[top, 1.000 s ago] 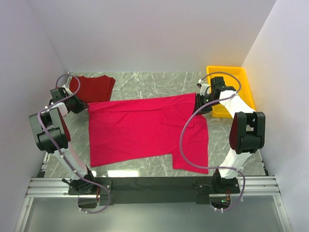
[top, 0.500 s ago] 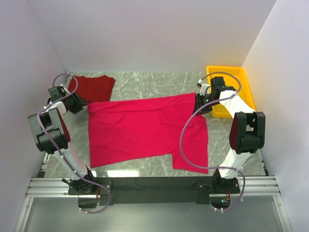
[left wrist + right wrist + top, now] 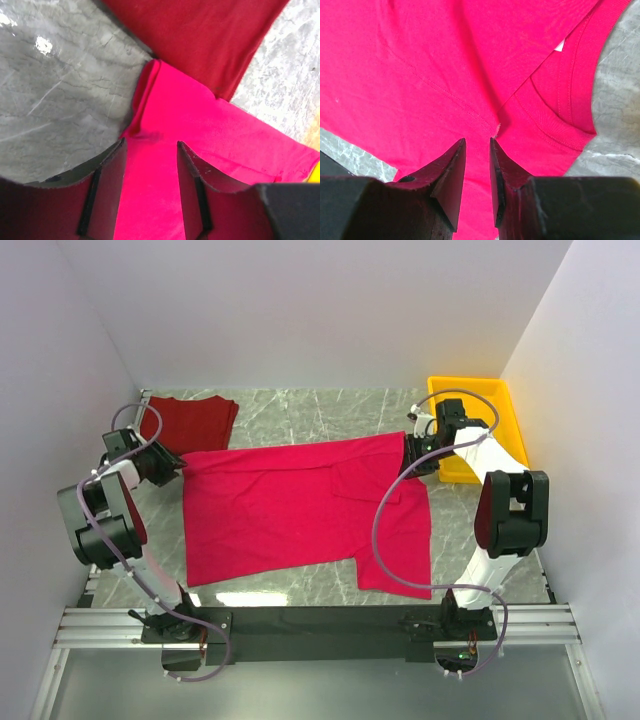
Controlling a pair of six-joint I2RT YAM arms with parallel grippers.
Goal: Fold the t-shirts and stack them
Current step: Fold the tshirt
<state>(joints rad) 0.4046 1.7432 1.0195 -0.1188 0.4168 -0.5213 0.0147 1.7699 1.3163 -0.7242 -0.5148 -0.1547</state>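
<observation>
I see the pink t-shirt (image 3: 300, 510) spread across the tabletop's middle, the dark red t-shirt (image 3: 195, 420) at the far left corner, the yellow tray (image 3: 510, 425) far right. My left gripper (image 3: 150, 145) stands open over pink cloth; my right gripper (image 3: 477, 142) hovers partly open above it.

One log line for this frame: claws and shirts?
left claw open over pink t-shirt corner | right claw part open over pink t-shirt, right edge | dark red t-shirt far left, unstacked

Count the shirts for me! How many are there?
2. The bright pink shirt lies spread out across the middle of the table. The dark red shirt lies at the far left corner. Another could hide underneath the pink one.
</observation>
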